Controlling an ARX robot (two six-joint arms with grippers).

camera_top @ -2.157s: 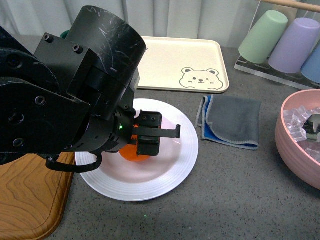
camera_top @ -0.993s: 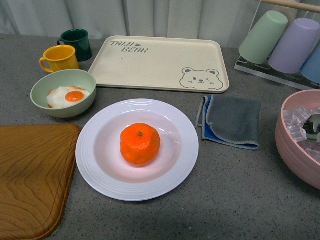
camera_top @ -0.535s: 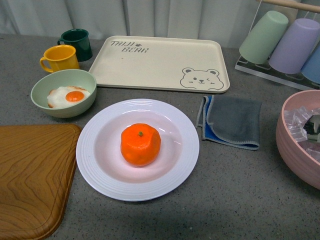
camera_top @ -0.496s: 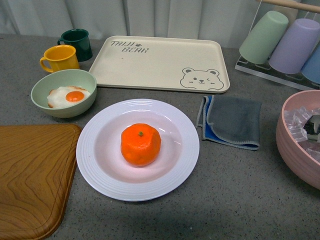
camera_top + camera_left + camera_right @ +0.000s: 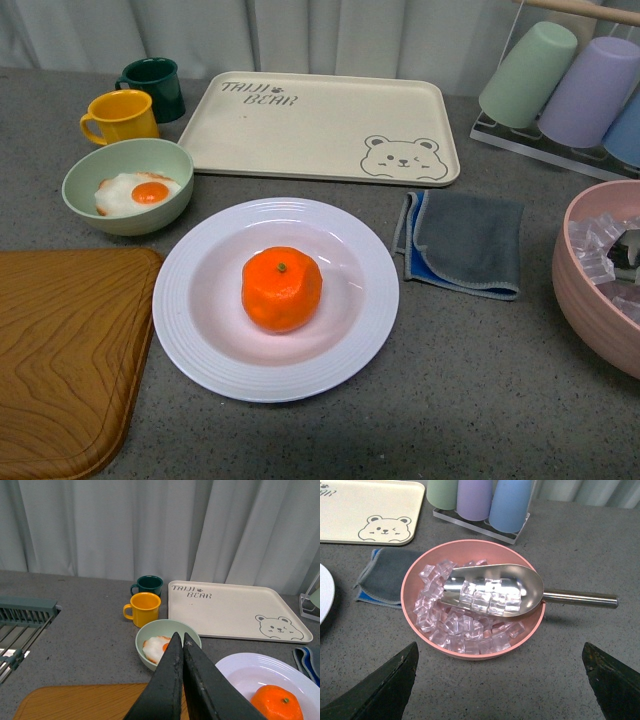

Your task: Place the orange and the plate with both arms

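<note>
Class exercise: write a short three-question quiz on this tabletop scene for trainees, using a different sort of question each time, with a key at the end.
1. True or false: the orange lies in the middle of the plate, and no gripper touches it.
2. What is in the pink bowl? A) ice cubes and a metal scoop; B) rice and a spoon; C) nothing.
3. Short answer: judging by the wrist views, is the left gripper open or shut, and the right gripper?

Key: 1 true. 2 A. 3 left shut, fingers pressed together; right open, fingers wide apart.
</note>
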